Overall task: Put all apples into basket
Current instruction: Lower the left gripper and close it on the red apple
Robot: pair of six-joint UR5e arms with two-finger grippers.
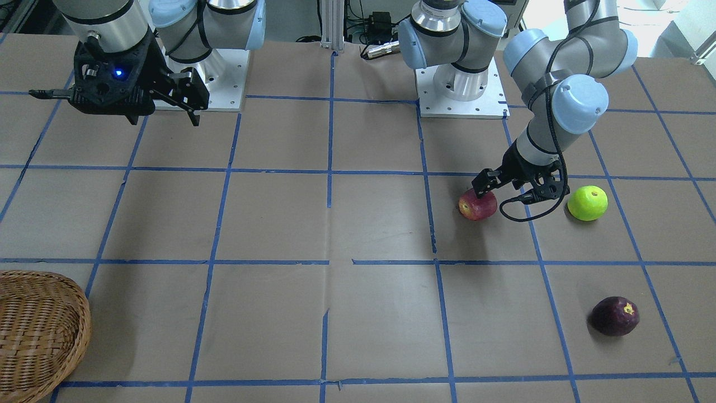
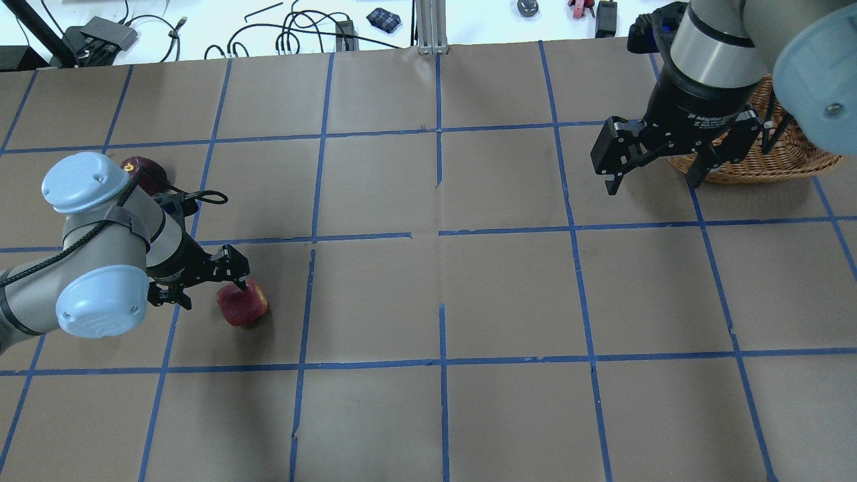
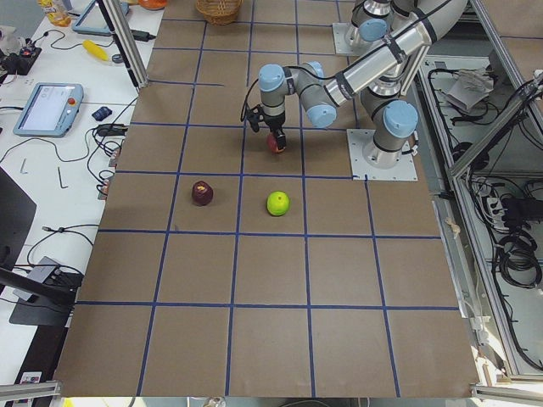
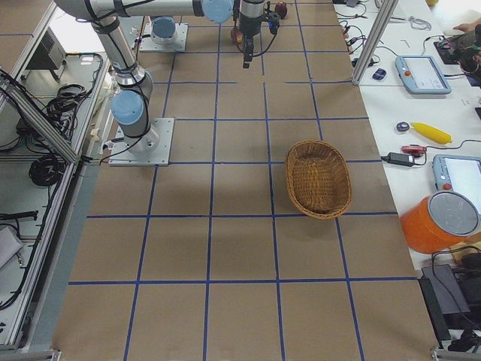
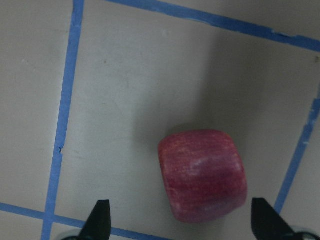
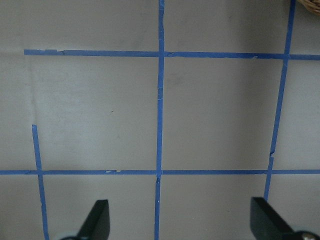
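Note:
The streaky red apple [image 1: 477, 204] lies on the table. My left gripper [image 1: 512, 190] is open just above it. In the left wrist view the red apple [image 5: 202, 182] sits between the two fingertips, closer to the right one, and the gripper [image 5: 182, 227] holds nothing. The lime green apple [image 1: 587, 202] lies just beyond the gripper. The dark purple apple [image 1: 615, 316] lies further out. The wicker basket [image 1: 33, 330] stands at the table's other end, empty as far as it shows. My right gripper [image 2: 653, 182] hangs open and empty beside the basket [image 2: 797, 150].
The table is brown paper with a blue tape grid [image 2: 438, 231]. The two arm bases [image 1: 458, 95] stand on white plates at the robot's edge. Cables and small devices [image 2: 301, 33] lie beyond the far edge.

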